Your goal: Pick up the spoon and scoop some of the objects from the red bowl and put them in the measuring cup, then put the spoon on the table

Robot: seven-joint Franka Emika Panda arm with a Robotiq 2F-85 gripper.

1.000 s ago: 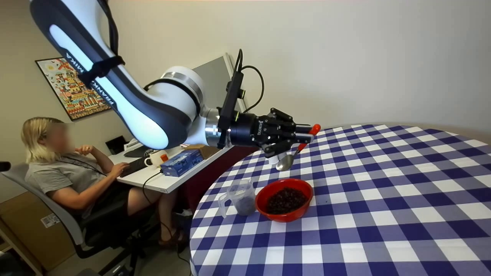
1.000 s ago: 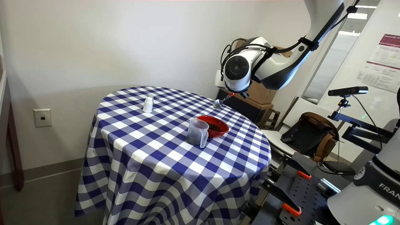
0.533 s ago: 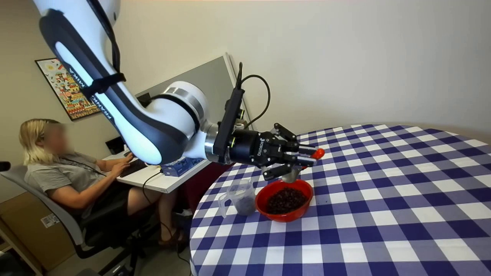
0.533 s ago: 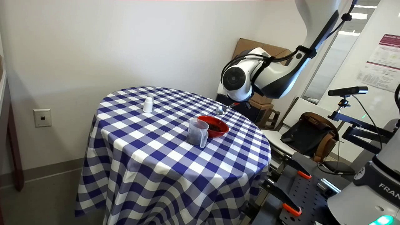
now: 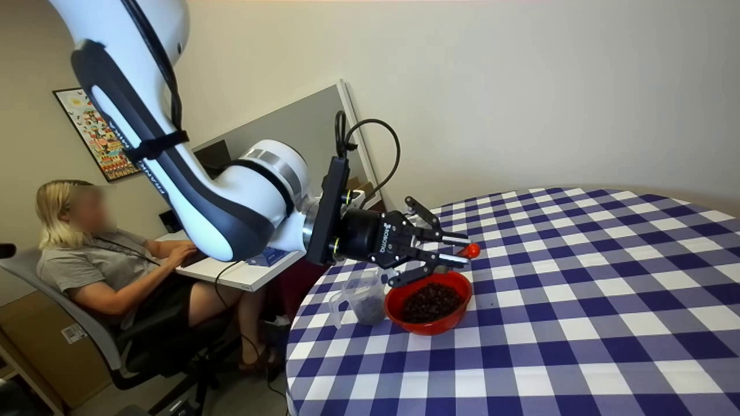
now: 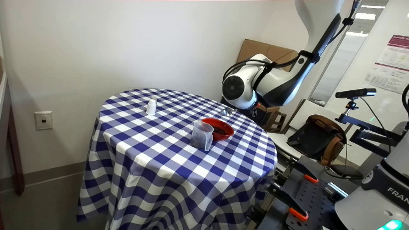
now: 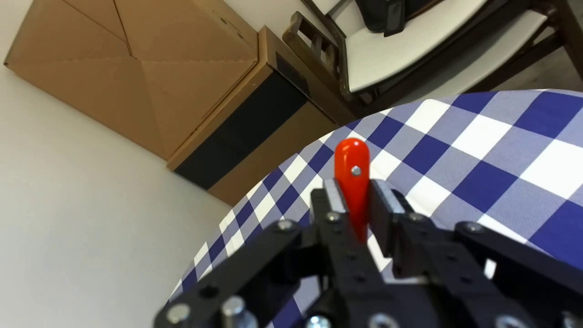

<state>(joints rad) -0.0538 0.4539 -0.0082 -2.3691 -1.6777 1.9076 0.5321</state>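
Note:
My gripper (image 5: 464, 251) is shut on the red-orange handle of the spoon (image 5: 472, 250). In the wrist view the fingertips (image 7: 357, 197) pinch the handle (image 7: 352, 166), its end sticking out past them. The spoon's silvery scoop (image 6: 226, 111) hangs in the air just above and behind the red bowl (image 6: 223, 137); what it holds cannot be told. The bowl (image 5: 426, 328) holds the heaped dark objects (image 5: 432, 301). The clear measuring cup (image 5: 367, 300) stands close beside the bowl and also shows in an exterior view (image 6: 199, 137). Both stand on the checked table (image 5: 578, 323).
White cups (image 6: 151, 108) stand farther along the table. A person (image 5: 115, 248) sits at a desk (image 5: 272, 271) beside it. Cardboard boxes (image 7: 136, 59) and a chair (image 7: 410, 50) are beyond the table edge. A camera on a stand (image 6: 355, 93) is near the robot base.
My gripper has moved down with the spoon, bringing the scoop lower towards the red bowl. The handle now lies less upright. The bowl and measuring cup have not moved.

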